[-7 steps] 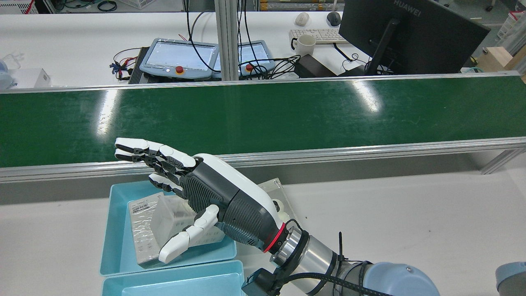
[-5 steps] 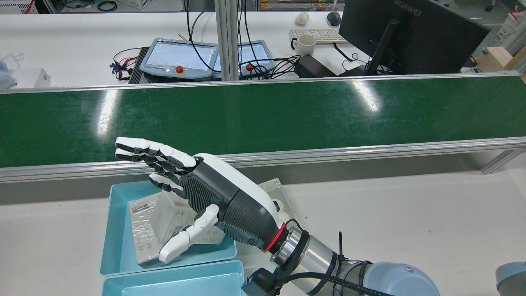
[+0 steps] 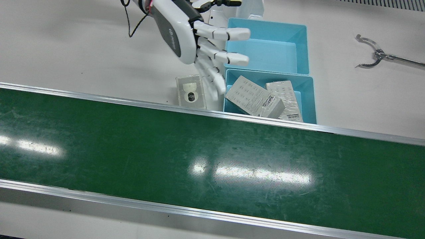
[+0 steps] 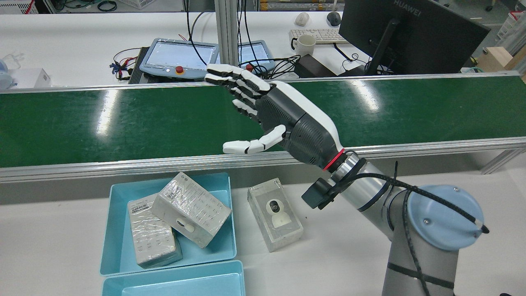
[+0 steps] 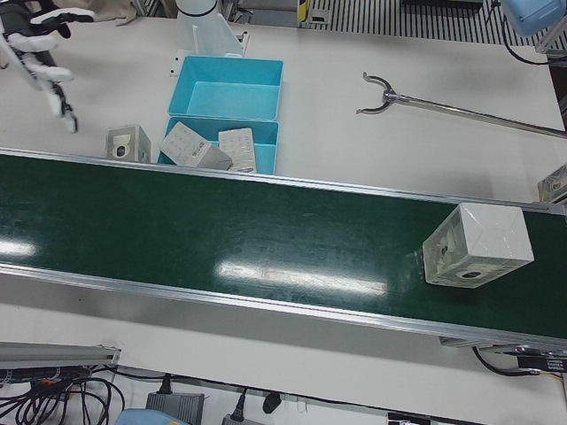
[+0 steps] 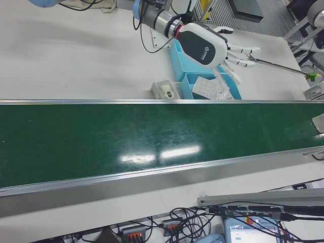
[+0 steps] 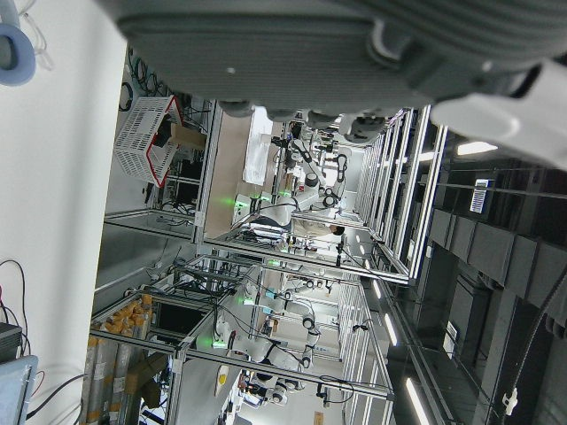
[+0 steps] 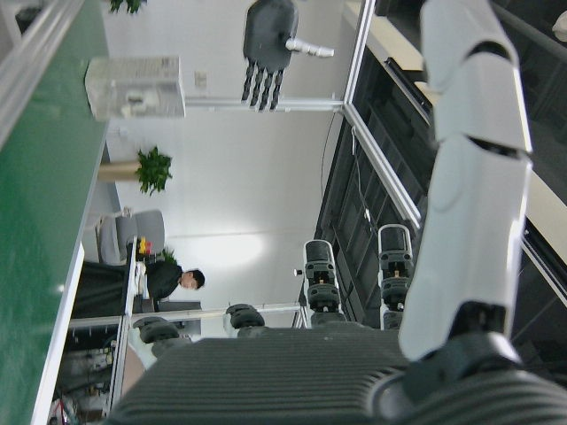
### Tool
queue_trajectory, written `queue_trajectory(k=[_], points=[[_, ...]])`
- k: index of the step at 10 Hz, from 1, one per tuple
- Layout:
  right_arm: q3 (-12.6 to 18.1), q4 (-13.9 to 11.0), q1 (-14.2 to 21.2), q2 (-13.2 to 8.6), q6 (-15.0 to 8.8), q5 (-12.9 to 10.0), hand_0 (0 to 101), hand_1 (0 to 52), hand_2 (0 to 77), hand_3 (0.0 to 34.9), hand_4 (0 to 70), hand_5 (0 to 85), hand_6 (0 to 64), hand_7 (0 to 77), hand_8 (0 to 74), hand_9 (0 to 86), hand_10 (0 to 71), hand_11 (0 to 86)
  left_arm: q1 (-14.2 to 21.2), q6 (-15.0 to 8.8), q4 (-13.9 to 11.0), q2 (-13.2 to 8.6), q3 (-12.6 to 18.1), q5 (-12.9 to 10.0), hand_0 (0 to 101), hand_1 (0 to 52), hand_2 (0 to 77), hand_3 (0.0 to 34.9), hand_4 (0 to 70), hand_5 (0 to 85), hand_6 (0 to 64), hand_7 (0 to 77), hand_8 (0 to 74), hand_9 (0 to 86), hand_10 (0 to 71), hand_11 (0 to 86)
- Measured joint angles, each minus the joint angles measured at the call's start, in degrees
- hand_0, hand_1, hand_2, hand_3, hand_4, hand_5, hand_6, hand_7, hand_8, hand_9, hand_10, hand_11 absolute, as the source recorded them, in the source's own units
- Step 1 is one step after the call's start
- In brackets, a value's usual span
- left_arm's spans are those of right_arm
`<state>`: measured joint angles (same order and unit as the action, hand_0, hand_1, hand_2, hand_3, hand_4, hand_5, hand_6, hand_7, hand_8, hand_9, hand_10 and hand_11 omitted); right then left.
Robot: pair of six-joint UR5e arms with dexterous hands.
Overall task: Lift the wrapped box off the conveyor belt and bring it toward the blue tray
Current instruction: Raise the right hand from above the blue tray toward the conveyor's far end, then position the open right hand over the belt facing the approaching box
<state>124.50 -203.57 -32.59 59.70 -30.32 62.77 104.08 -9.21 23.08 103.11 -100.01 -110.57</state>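
Observation:
A wrapped box [image 5: 477,245] stands on the green conveyor belt [image 5: 221,230] at its far right end in the left-front view, also seen in the right hand view [image 8: 133,87]. My right hand [image 4: 267,111] is open and empty, raised above the table beside the blue tray [image 4: 117,230]; from the front it [image 3: 186,36] hovers just left of the tray [image 3: 308,96]. Two wrapped boxes [image 3: 254,98] lie in that tray, one leaning on the other. My left hand [image 8: 270,40] hangs far off with its fingers spread, holding nothing.
A third wrapped box [image 4: 275,213] with a camera picture lies on the table beside the tray. A second blue tray [image 3: 265,46] sits behind the first. A metal grabber tool [image 3: 375,54] lies on the table. Teach pendants [image 4: 178,57] and a monitor [image 4: 411,37] stand beyond the belt.
My right hand has moved away from over the tray and swung right, toward the belt. The box beneath it stays in the tray, leaning on the other box.

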Motion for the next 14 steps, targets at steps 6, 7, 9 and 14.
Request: queue_trajectory(k=[6, 7, 9, 14], points=[[-6.26, -14.39, -13.91, 0.47, 4.52, -0.27, 45, 9.8, 15.8, 30.2, 2.2, 18.0, 0.0, 18.0, 0.0, 2.2, 0.5, 2.2, 0.0, 0.0, 0.0, 0.0, 0.0, 0.0, 0, 0.0, 1.1, 0.0, 0.5, 0.5, 0.5, 0.5, 0.5, 0.0, 0.5, 0.0], [-7.46, -14.24, -15.49, 0.56, 5.88, -0.34, 40, 10.4, 12.5, 30.5, 2.2, 18.0, 0.0, 18.0, 0.0, 2.2, 0.5, 2.2, 0.0, 0.0, 0.0, 0.0, 0.0, 0.0, 0, 0.0, 1.1, 0.0, 0.5, 0.5, 0.5, 0.5, 0.5, 0.0, 0.5, 0.0], [-9.02, -12.97, -17.98, 0.45, 9.25, -0.34, 36, 5.4, 7.6, 30.4, 0.5, 18.5, 0.0, 12.0, 0.0, 2.2, 3.3, 5.4, 0.0, 0.0, 0.0, 0.0, 0.0, 0.0, 0, 0.0, 1.1, 0.0, 0.5, 0.5, 0.5, 0.5, 0.0, 0.0, 0.5, 0.0], [-9.25, -10.15, -19.75, 2.44, 13.66, -0.56, 34, 7.1, 10.4, 30.4, 0.5, 19.1, 0.0, 15.3, 0.0, 4.9, 2.7, 3.3, 0.0, 0.0, 0.0, 0.0, 0.0, 0.0, 0, 0.0, 1.1, 0.0, 0.0, 0.5, 0.5, 0.5, 0.5, 0.0, 0.5, 0.0]])
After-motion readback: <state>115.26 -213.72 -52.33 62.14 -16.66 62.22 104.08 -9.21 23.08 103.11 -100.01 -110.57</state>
